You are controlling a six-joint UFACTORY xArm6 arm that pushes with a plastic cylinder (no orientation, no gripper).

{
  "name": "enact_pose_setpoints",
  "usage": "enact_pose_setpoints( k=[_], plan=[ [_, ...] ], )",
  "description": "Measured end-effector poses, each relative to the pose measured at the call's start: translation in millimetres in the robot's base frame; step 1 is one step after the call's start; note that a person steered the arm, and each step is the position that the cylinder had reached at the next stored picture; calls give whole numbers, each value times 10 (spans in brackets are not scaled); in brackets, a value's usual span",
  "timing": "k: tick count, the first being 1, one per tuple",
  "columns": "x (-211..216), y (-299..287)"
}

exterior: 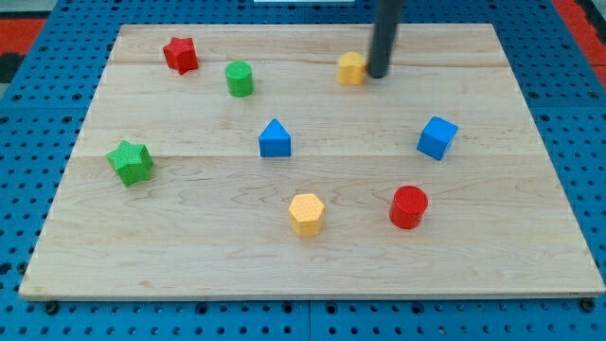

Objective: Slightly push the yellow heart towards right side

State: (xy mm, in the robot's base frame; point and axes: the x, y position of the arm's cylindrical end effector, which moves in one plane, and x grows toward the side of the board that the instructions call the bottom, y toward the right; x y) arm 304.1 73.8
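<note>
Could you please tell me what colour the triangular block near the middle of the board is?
The triangular block is blue, seen clearly in the camera view, the only one.

The pale wooden counter (312, 265) carries eight blocks. My tip (378, 75) rests near the view's top edge, and the yellow heart (351, 68) sits just beside it on the view's left (seemingly touching). Further left of my tip lie a green cylinder (240, 79) and a red star (180, 54). Below my tip are a blue triangle (275, 139), a blue cube (436, 137), a red cylinder (409, 206) and a yellow hexagon (306, 213). A green star (130, 161) lies far to its lower left.
</note>
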Motion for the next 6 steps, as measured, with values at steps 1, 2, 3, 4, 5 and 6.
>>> enact_pose_setpoints(
  k=[1,2,3,4,5,6],
  plan=[
    [27,5],
    [322,320],
    [822,408],
    [903,3],
    [903,-2],
    [781,-563]
  ],
)
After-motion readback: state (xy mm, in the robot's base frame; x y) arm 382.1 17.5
